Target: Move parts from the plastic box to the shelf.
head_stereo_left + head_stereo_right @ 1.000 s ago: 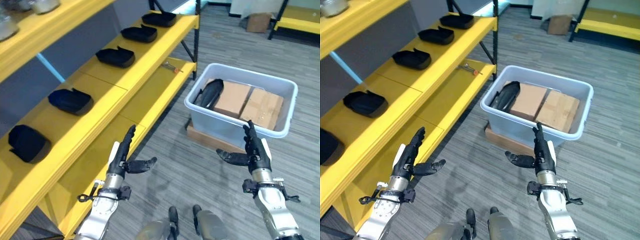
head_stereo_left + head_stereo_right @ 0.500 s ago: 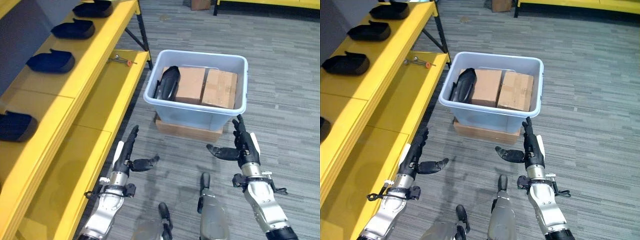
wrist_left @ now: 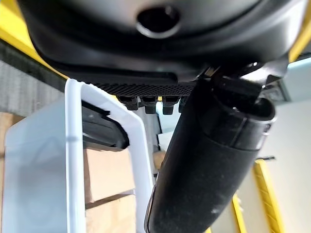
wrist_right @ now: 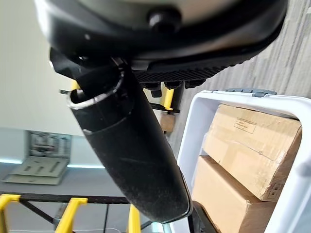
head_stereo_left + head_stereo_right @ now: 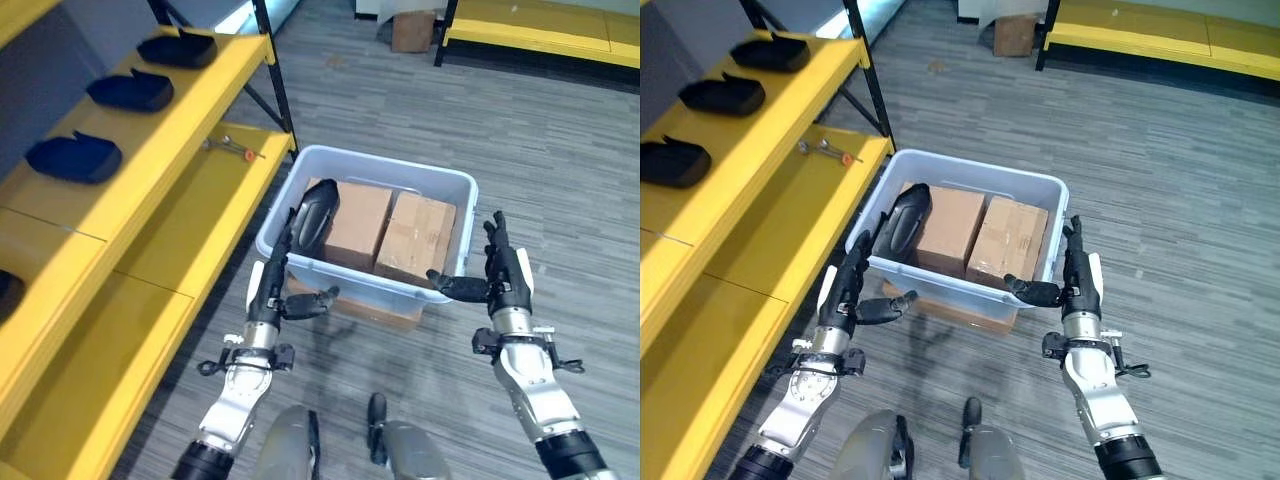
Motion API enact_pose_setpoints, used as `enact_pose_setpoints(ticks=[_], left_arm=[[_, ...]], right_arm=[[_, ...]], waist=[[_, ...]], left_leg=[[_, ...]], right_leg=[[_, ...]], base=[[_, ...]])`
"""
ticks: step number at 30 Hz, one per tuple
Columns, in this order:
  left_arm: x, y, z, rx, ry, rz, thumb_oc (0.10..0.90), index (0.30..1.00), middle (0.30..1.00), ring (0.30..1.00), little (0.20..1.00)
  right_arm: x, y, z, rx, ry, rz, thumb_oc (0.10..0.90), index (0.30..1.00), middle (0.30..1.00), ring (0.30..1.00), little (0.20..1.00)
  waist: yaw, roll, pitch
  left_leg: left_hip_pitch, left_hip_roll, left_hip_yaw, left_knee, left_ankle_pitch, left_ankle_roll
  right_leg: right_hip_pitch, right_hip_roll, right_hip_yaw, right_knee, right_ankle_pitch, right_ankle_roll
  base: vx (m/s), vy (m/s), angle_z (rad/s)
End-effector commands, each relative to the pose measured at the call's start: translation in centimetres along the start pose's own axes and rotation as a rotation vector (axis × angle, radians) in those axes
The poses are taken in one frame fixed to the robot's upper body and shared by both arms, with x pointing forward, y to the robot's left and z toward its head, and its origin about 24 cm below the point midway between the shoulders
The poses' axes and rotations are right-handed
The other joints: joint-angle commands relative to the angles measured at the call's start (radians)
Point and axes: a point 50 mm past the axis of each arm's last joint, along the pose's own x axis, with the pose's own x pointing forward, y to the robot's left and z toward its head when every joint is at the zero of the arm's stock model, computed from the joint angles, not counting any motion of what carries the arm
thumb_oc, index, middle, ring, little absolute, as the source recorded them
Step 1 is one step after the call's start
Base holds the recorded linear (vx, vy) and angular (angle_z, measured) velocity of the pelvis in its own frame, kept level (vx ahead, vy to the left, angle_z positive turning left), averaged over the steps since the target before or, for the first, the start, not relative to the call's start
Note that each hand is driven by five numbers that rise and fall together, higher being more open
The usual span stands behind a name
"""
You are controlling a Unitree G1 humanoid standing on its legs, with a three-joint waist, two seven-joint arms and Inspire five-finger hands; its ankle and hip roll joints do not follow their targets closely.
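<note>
I've swung round to face the plastic box [image 5: 440,188], my left hand [image 5: 270,290] and right hand [image 5: 505,280] now flanking its near corners with fingers straight and empty, the black part [image 5: 314,214] lying inside beside the cardboard boxes [image 5: 388,228], ready to lift.

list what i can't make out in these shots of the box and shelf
- Black part in the plastic box: its lower end is hidden behind the near wall in the eye views.
- Box floor: covered by two cardboard boxes, so any further parts cannot be told.
- Small tool on the lower shelf: too small to identify.
- Nearest part on the shelf: cut off by the left eye view's edge.
</note>
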Motion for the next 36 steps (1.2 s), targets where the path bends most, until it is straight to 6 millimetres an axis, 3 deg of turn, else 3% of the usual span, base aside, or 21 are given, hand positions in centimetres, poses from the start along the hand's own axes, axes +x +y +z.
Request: enact_pose_setpoints(ticks=[1,3,5,6,8,14,21,26,27,30,32,36], left_arm=[[0.9,2.4,4.0,-0.007,-0.221,0.11,0.9,1.0,1.0,1.0,1.0],[1.3,2.7,4.3,-0.006,-0.231,0.134,0.9,1.0,1.0,1.0,1.0],[1.5,2.8,4.4,-0.011,-0.234,0.144,0.9,1.0,1.0,1.0,1.0],[1.5,2.9,4.6,-0.025,-0.242,0.15,0.9,1.0,1.0,1.0,1.0],[1.7,3.1,5.2,-0.002,-0.275,0.155,0.9,1.0,1.0,1.0,1.0],[2.2,4.5,5.7,0.077,-0.302,0.208,0.9,1.0,1.0,1.0,1.0],[3.0,4.2,6.4,0.08,-0.331,0.223,0.9,1.0,1.0,1.0,1.0],[3.4,3.7,7.2,0.071,-0.362,0.209,0.9,1.0,1.0,1.0,1.0],[3.6,3.3,7.7,0.068,-0.385,0.19,0.9,1.0,1.0,1.0,1.0],[3.4,2.9,8.0,0.055,-0.396,0.164,0.9,1.0,1.0,1.0,1.0],[3.1,2.7,8.1,0.055,-0.404,0.144,0.9,1.0,1.0,1.0,1.0],[2.9,2.9,8.3,0.08,-0.42,0.134,0.9,1.0,1.0,1.0,1.0]], right_arm=[[1.2,-0.5,4.5,0.031,-0.244,-0.022,0.9,1.0,1.0,1.0,1.0],[1.3,-0.3,4.5,0.031,-0.242,-0.029,0.9,1.0,1.0,1.0,1.0],[1.4,-0.3,4.6,0.031,-0.246,-0.035,0.9,1.0,1.0,1.0,1.0],[1.4,0.0,4.7,0.034,-0.252,-0.026,0.9,1.0,1.0,1.0,1.0],[1.3,0.4,4.9,0.031,-0.265,-0.02,0.9,1.0,1.0,1.0,1.0],[1.1,1.5,4.4,0.052,-0.238,0.008,0.9,1.0,1.0,1.0,1.0],[2.2,2.4,5.9,0.01,-0.296,0.029,0.9,1.0,1.0,1.0,1.0],[3.1,2.1,7.3,-0.098,-0.361,0.03,0.9,1.0,1.0,1.0,1.0],[4.3,1.6,9.4,-0.219,-0.449,0.022,0.9,1.0,1.0,1.0,1.0],[6.4,0.9,13.1,-0.399,-0.569,0.002,0.9,1.0,1.0,1.0,1.0],[7.9,0.1,16.4,-0.611,-0.666,-0.027,0.9,1.0,1.0,1.0,1.0],[9.3,-1.1,19.8,-0.846,-0.75,-0.109,0.9,1.0,1.0,1.0,1.0]], waist=[[0.037,-0.023,-0.011],[0.058,-0.009,-0.014],[0.065,-0.003,-0.018],[0.057,0.008,-0.029],[0.066,0.019,-0.037],[0.074,-0.025,-0.026],[0.091,-0.061,-0.008],[0.097,-0.069,0.006],[0.107,-0.074,0.023],[0.122,-0.074,0.045],[0.135,-0.071,0.063],[0.151,-0.064,0.087]], left_leg=[[0.139,0.119,-0.016,-0.293,0.052,-0.026],[0.156,0.178,-0.075,-0.466,0.159,-0.063],[0.167,0.192,-0.081,-0.506,0.179,-0.084],[0.199,0.197,-0.056,-0.528,0.143,-0.085],[0.235,0.176,-0.024,-0.56,0.136,-0.095],[0.263,0.118,0.068,-0.524,0.056,-0.057],[0.228,0.09,0.091,-0.475,0.011,-0.033],[0.2,0.085,0.081,-0.463,0.008,-0.033],[0.172,0.086,0.07,-0.461,0.014,-0.038],[0.143,0.089,0.054,-0.469,0.027,-0.046],[0.127,0.092,0.05,-0.483,0.041,-0.055],[0.105,0.095,0.039,-0.502,0.059,-0.064]], right_leg=[[0.064,-0.057,0.037,-0.067,0.015,0.135],[0.079,-0.064,0.059,-0.07,0.0,0.152],[0.09,-0.069,0.067,-0.072,-0.008,0.16],[0.088,-0.073,0.066,-0.069,-0.018,0.169],[0.077,-0.081,0.083,-0.073,0.011,0.186],[0.074,-0.157,0.107,-0.077,0.024,0.239],[0.047,-0.186,0.109,-0.052,0.028,0.258],[0.038,-0.191,0.091,-0.049,0.029,0.26],[0.023,-0.193,0.075,-0.048,0.031,0.259],[0.006,-0.193,0.046,-0.049,0.03,0.254],[-0.01,-0.19,0.03,-0.051,0.028,0.252],[-0.03,-0.189,0.015,-0.048,0.024,0.251]], base=[[0.24,0.29,-0.16],[0.19,0.267,-0.12],[0.1,0.162,-0.35],[0.07,0.24,-0.54],[0.13,0.337,-0.63],[0.09,0.237,-0.3],[0.04,0.083,-0.14],[0.02,-0.004,0.11],[0.01,-0.046,0.1],[0.02,-0.071,0.35],[0.01,-0.065,0.14],[0.0,-0.058,0.1]])
